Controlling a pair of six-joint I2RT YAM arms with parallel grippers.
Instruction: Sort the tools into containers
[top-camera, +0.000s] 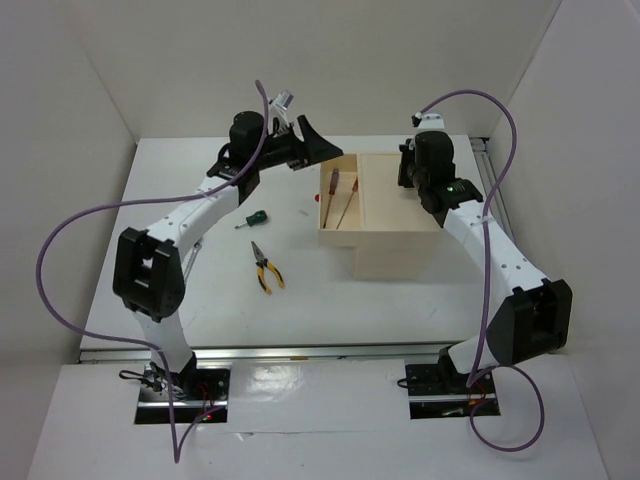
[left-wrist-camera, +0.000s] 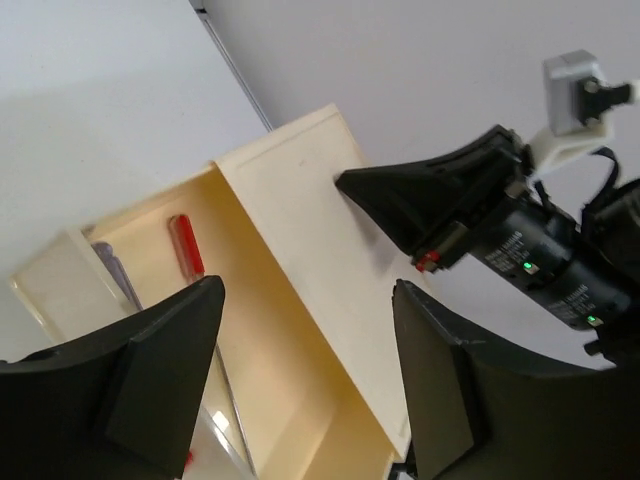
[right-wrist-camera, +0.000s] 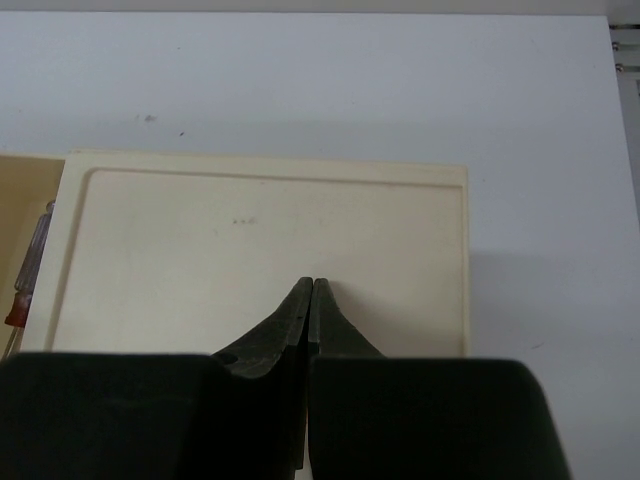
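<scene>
Table is white, boxed in by plain white walls (pliers lying loose on it). Left gripper spread wide by the beige box, right gripper pressed together, empty

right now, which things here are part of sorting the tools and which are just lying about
Job: green screwdriver, pliers, red screwdriver, purple screwdriver, open drawer.
Lying about: purple cable.

Robotics lab cell: plain white panels box in a white table (purple cables trail loose).
</scene>
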